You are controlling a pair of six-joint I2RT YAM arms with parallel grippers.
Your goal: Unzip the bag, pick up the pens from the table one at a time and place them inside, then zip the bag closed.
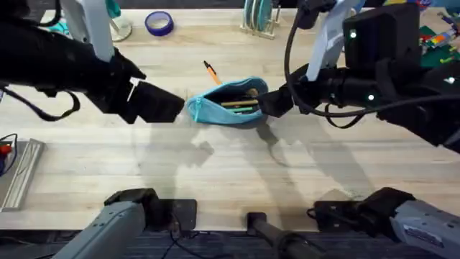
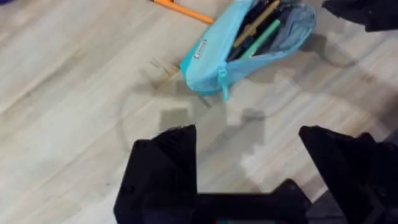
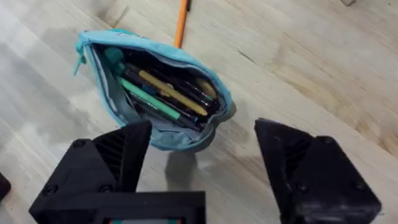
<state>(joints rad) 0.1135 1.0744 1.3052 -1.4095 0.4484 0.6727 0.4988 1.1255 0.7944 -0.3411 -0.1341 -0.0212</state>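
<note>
Right gripper [image 3: 202, 168] jaws spread above unzipped bag [image 3: 155, 93], green pen [image 3: 149, 99] inside, orange pen [image 1: 210, 72] on surface [image 1: 215, 165] behind bag, left gripper [image 2: 249, 174] jaws spread.

arms: black, white links | cables: black | LEDs: seemingly green

A lab bench: wooden table [image 1: 215, 158], tape roll [image 1: 159, 23], two robot arms.
</note>
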